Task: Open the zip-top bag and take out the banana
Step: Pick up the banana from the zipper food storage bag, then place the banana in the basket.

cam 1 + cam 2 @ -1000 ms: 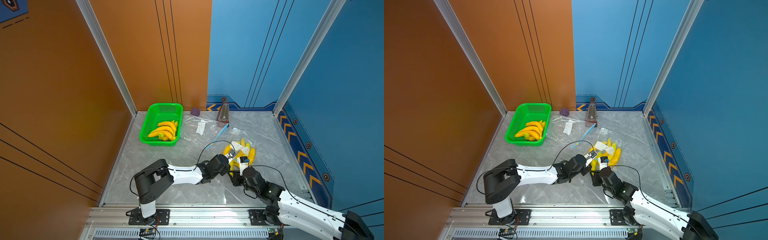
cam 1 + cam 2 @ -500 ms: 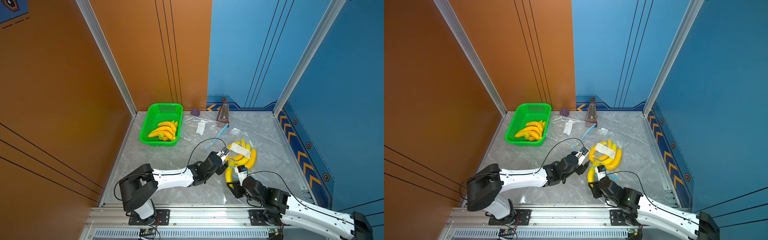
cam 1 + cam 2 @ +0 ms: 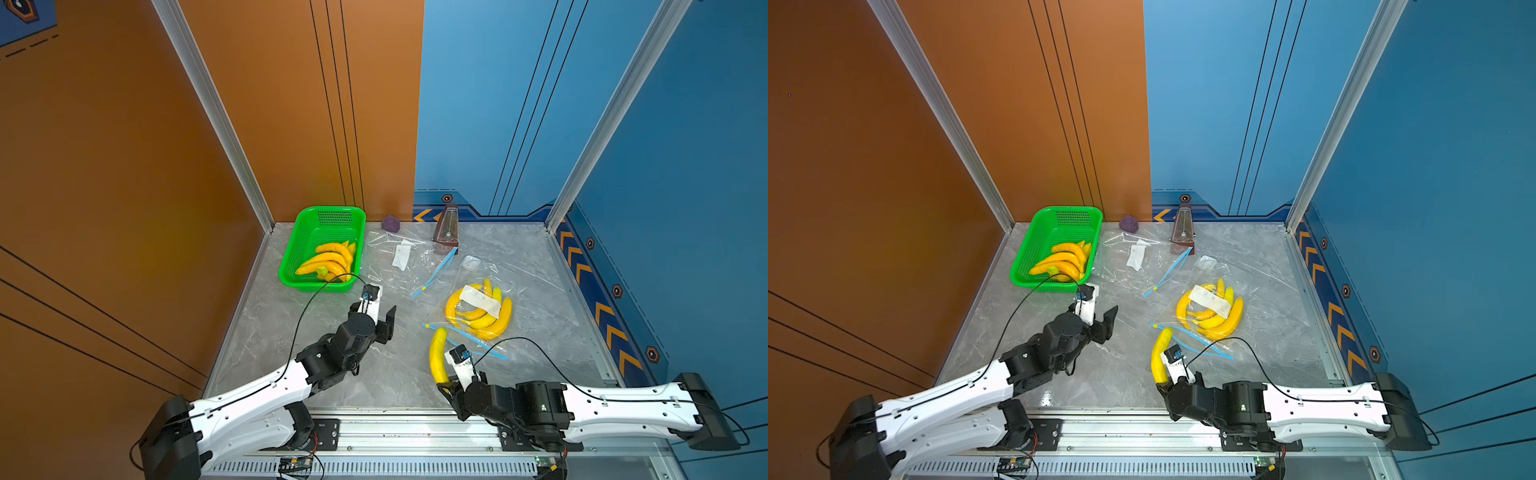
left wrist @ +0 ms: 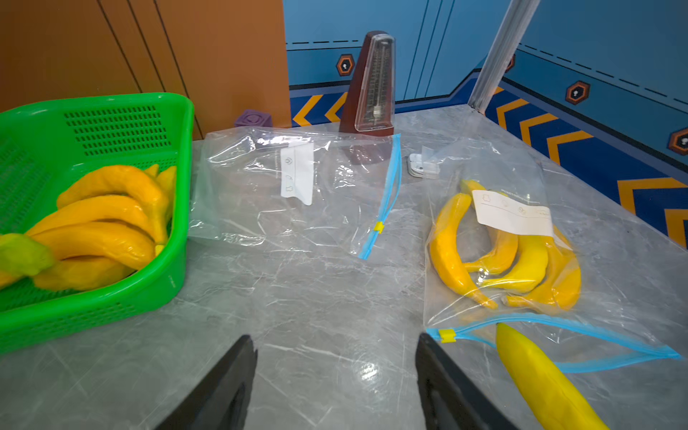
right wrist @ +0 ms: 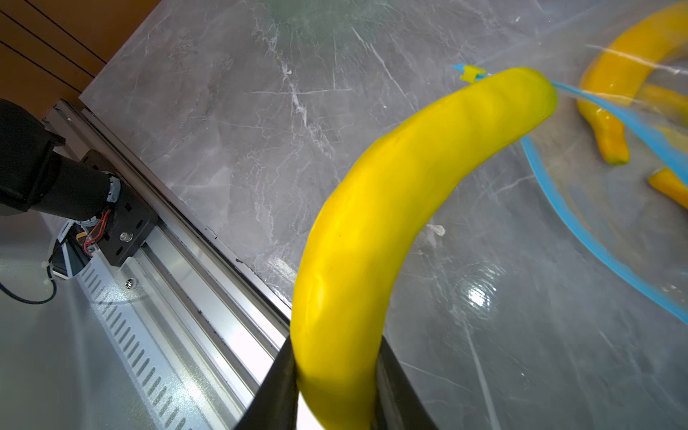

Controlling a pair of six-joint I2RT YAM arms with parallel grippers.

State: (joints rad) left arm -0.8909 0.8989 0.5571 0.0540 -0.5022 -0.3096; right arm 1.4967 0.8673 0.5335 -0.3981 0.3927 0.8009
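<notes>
R gripper pinches banana near bag; L gripper spread, seemingly empty.

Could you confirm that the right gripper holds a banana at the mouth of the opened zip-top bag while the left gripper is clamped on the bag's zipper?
No: the left gripper is open and empty, clear of the zip-top bag, as the left wrist view shows. The right gripper holds the banana at the mouth of the opened bag.
</notes>
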